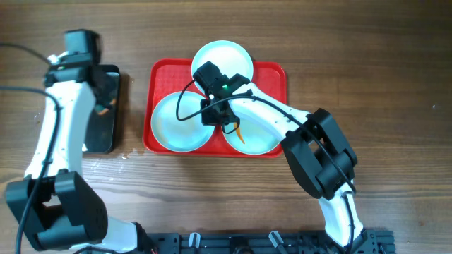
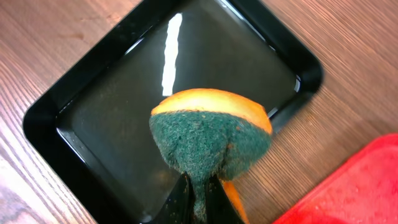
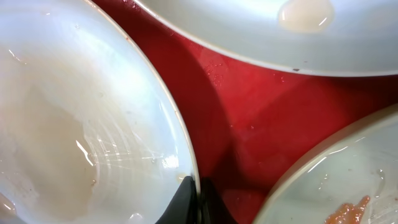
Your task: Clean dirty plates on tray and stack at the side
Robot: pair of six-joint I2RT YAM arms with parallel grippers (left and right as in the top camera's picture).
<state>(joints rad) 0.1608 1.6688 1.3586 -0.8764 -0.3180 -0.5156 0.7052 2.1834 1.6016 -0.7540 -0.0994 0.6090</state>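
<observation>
Sponge (image 2: 208,140) is pinched in the left end effector (image 2: 199,190). Right end effector (image 3: 194,200) is closed at a plate (image 3: 74,124)'s rim.

Three plates (image 1: 222,56) lie on the tray (image 1: 272,70), one behind two; a smaller tray (image 1: 102,130) sits to its left.

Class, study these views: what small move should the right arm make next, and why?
Probably lift the left plate a little off the red tray. The right gripper is shut on that plate's rim, and the plate shows wet wipe streaks rather than an orange smear, so it looks ready to go aside.
</observation>
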